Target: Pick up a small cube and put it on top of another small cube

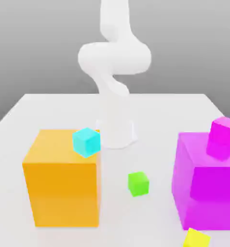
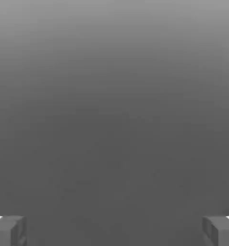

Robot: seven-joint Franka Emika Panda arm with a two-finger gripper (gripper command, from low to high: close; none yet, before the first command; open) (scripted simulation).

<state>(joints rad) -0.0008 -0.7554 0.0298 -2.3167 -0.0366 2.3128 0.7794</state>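
1. The green cube sits on the white table, lower centre of the exterior view, between the orange block and the magenta block.
2. The yellow cube lies at the bottom edge, lower right, just in front of the magenta block.
3. A cyan cube rests at the orange block's upper right corner.
4. A small magenta cube sits on the magenta block.
5. The gripper has its fingers wide apart, holding nothing.
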